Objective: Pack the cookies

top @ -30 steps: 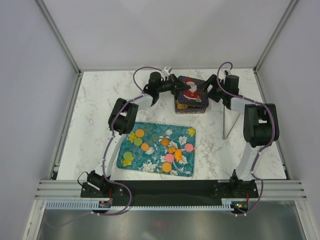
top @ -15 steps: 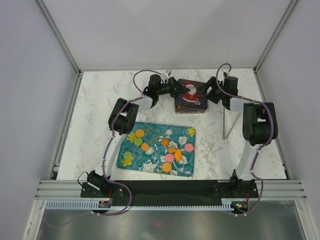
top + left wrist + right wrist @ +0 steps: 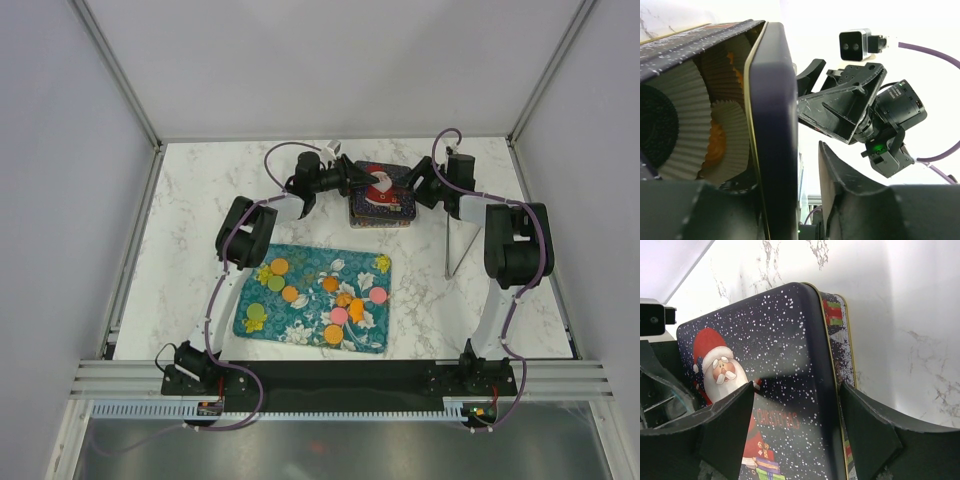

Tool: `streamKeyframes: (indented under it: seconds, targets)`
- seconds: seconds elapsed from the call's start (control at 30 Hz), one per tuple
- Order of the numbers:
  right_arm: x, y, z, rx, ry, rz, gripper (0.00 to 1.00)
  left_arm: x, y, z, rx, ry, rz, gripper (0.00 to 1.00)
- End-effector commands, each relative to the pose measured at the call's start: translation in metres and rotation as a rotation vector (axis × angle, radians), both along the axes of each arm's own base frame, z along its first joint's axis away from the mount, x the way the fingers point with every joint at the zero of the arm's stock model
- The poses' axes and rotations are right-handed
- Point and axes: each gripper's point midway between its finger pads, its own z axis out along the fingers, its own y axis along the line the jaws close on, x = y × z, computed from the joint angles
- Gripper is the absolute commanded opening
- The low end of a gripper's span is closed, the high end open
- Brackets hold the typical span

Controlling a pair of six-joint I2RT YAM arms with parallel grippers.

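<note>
Several cookies (image 3: pixel 280 266), orange, pink, green and yellow, lie on a teal flowered mat (image 3: pixel 310 262) at the front. Behind it stands a tin (image 3: pixel 378 219) with a dark Santa lid (image 3: pixel 382 187) over it. My left gripper (image 3: pixel 352 180) is at the lid's left edge. In the left wrist view the lid's edge (image 3: pixel 772 125) stands between the jaws (image 3: pixel 800 170), with a gap to one finger (image 3: pixel 850 195). White paper cups (image 3: pixel 685 115) with an orange cookie (image 3: pixel 715 145) show under the raised edge. My right gripper (image 3: pixel 415 187) is open over the lid's right edge (image 3: pixel 797 390).
A thin metal stand (image 3: pixel 450 250) is on the marble table right of the tin. The right arm's elbow (image 3: pixel 515 245) is beside it. White walls and metal posts enclose the table on three sides.
The lid has turned from askew to nearly square over the tin. Both grippers have come down a little with it.
</note>
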Motion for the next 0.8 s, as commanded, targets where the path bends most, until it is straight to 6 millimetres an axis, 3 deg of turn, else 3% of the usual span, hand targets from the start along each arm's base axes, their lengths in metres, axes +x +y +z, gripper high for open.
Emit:
streamKeyframes:
  seconds: [0.0,0.77]
  targets:
    - [0.008,0.000,0.003,-0.009,-0.018,0.013,0.77,0.004,0.010,0.025,-0.017,-0.038,0.020,0.41]
    - [0.005,-0.003,-0.007,-0.033,0.016,0.011,0.73,0.006,0.043,0.032,0.014,-0.056,0.052,0.47]
